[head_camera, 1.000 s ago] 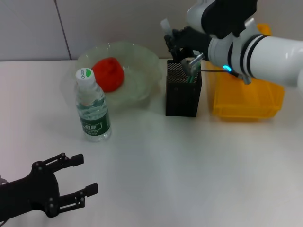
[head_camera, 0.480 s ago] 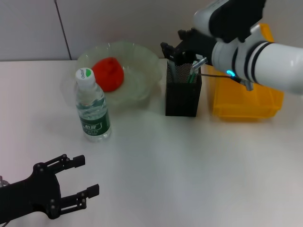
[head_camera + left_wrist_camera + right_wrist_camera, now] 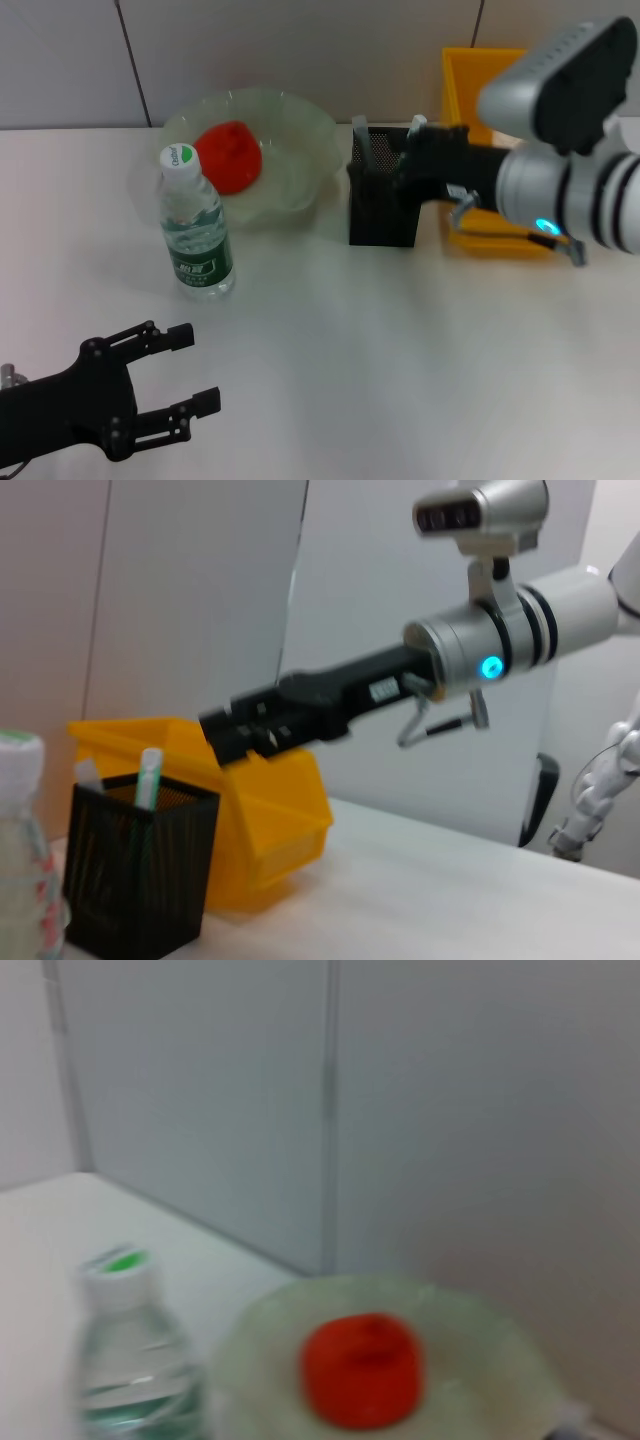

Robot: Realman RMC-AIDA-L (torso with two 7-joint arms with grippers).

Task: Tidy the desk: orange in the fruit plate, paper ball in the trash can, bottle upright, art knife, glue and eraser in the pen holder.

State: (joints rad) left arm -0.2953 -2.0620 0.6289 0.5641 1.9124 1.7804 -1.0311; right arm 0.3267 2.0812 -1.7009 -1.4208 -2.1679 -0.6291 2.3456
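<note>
Right end effector, grip state unclear, sits just beside pen holder.

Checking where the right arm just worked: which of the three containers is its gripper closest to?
The black mesh pen holder: the right gripper hangs at its rim, between it and the yellow trash can; the green fruit plate lies farther off.

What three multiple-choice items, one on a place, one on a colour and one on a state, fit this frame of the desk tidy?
1. Where is the orange? A in the fruit plate; B in the trash can; C on the bare desk.
2. What colour is the trash can? A black; B yellow; C green.
3. How is the bottle? A lying down; B standing upright; C held by a gripper.

A: it sits inside the green bowl. B: the bin to the right of the pen holder is yellow. B: it stands cap up, alone.
</note>
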